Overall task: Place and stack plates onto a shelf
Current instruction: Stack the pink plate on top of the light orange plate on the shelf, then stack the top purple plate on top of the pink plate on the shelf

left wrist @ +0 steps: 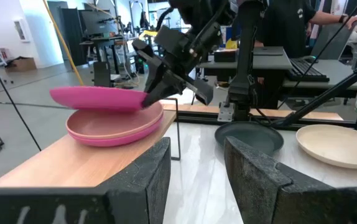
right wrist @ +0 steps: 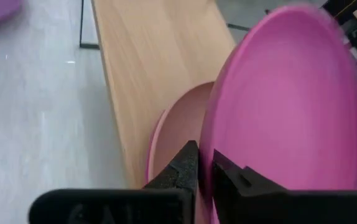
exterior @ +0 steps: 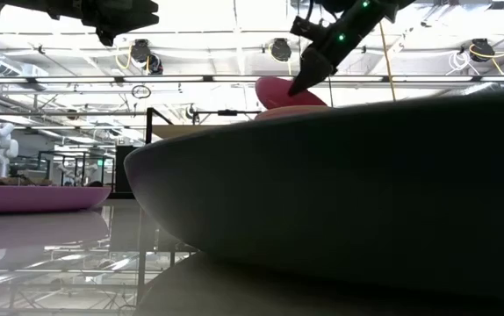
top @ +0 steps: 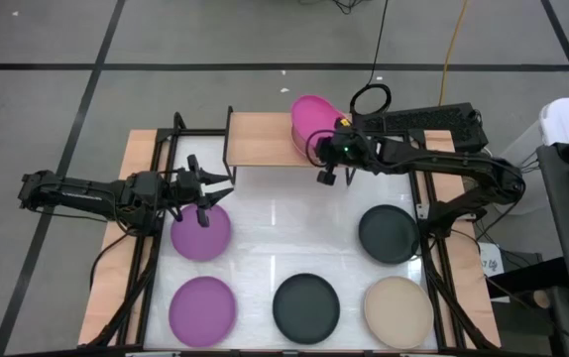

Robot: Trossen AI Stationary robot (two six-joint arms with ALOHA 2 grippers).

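A magenta plate (left wrist: 97,98) hovers just over a pale pink plate (left wrist: 113,124), which lies flat on the right end of the shelf's wooden top (top: 260,139). My right gripper (right wrist: 204,167) is shut on the magenta plate at the shelf's near edge. My left gripper (top: 210,193) hangs open and level at the table's left, above a purple plate (top: 201,233), with nothing between its fingers (left wrist: 150,171). My right gripper pinches the magenta plate's rim (right wrist: 208,146) between its two fingers, one on the upper face and one on the underside. The fingers slant down at it from the table's right. The plate sits slightly tilted over the pale pink plate; whether they touch, I cannot tell.
On the table lie a second purple plate (top: 202,307), a dark plate (top: 305,305), a beige plate (top: 398,309) and a dark grey plate (top: 389,233). The shelf's left half (top: 250,139) is bare wood. A black frame (top: 180,134) stands beside the shelf's left end.
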